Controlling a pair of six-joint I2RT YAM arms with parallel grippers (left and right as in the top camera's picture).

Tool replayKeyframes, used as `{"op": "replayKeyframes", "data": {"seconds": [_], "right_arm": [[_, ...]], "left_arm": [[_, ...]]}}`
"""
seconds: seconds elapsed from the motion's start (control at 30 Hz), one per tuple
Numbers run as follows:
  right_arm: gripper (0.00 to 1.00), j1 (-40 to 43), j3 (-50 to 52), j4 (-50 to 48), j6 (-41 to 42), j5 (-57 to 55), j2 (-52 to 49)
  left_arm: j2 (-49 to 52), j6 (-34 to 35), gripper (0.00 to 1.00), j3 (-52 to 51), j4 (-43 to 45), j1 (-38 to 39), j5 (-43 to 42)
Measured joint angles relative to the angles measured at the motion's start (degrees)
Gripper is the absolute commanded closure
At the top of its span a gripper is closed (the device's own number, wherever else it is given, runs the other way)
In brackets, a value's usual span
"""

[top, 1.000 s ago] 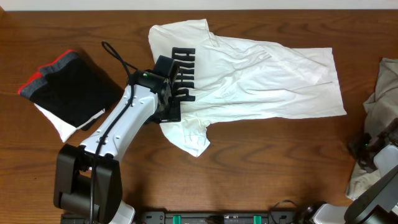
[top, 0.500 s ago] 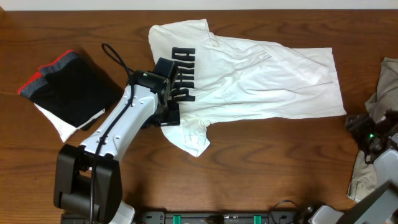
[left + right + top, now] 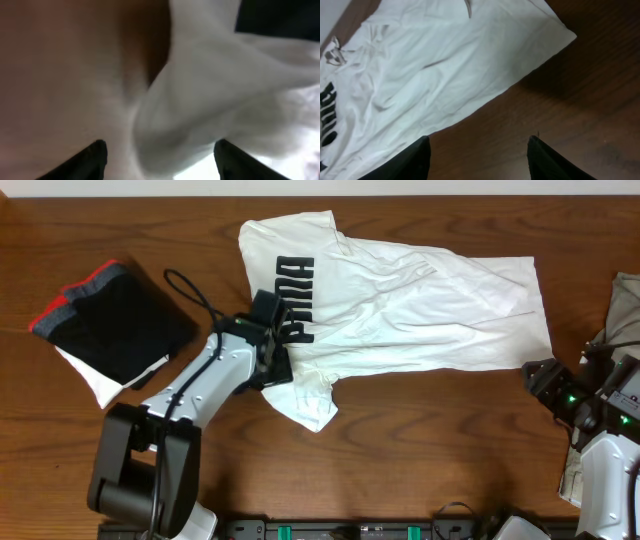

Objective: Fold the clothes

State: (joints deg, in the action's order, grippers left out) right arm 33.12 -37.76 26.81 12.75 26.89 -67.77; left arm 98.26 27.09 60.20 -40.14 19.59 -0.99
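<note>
One white T-shirt (image 3: 420,300) lies spread on the wooden worktop (image 3: 420,440), close to the far edge and reaching from the middle toward the right edge. It lies sideways. Its straight hem faces the right edge and its black block lettering (image 3: 293,300) sits at the end nearer the left edge. One sleeve points at the far edge, and the other trails toward the near edge, rumpled. Creases run across the body of the shirt.

The left gripper (image 3: 162,150) hangs over that near sleeve, just beside the lettering. Its wrist view is blurred, but it shows the jaws standing apart with a raised fold of white cloth between them. The fold does not fill the gap, so the jaws read as released rather than clamped on it. A black cable (image 3: 190,285) loops from this arm over the wood.

The right gripper (image 3: 479,145) sits near the right edge, just beside the near corner of the hem. Its jaws are spread with only bare wood between them, and the hem corner lies ahead of them, apart.

A folded black garment (image 3: 120,320) with a red trim rests near the left edge on a white piece of cloth (image 3: 100,385). A pale heap of fabric (image 3: 622,305) lies at the right edge.
</note>
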Motion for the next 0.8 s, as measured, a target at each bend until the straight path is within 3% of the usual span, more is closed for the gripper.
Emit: {"op": "replayKeyframes", "data": {"seconds": [0.07,0.1,0.13,0.17,0.23,0.3,0.6,0.8], "right_arm": [[0.46,0.0,0.0,0.0,-0.15,-0.5,0.0],[0.5,0.0,0.0,0.0,-0.31,-0.81,0.0],[0.54,0.0,0.0,-0.07,-0.55,-0.96,0.0],[0.6,0.0,0.0,-0.09,-0.61,-1.27,0.0],[0.7,0.0,0.0,-0.46,-0.42,-2.14,0.0],[0.72,0.0,0.0,-1.36,-0.74,-2.97,0.0],[0.48,-0.04,0.0,-9.14,0.17,-6.14,-4.35],[0.43,-0.04,0.02,-13.97,0.24,-6.91,-11.89]], "left_arm": [[0.13,-1.11,0.51,-1.53,3.17,0.0,-1.46],[0.15,-1.84,0.65,-1.9,4.22,0.0,-2.4],[0.15,-2.23,0.87,-2.03,4.81,0.0,-2.99],[0.15,-2.89,0.94,-2.03,5.31,0.0,-3.78],[0.15,-4.09,0.94,-2.03,5.64,0.0,-4.7],[0.15,-4.72,0.94,-2.03,5.29,0.0,-5.35],[-4.26,-7.61,0.94,-2.29,2.84,-3.1,-6.6],[-13.25,-7.69,0.94,-2.32,2.67,-7.8,-6.56]]}}
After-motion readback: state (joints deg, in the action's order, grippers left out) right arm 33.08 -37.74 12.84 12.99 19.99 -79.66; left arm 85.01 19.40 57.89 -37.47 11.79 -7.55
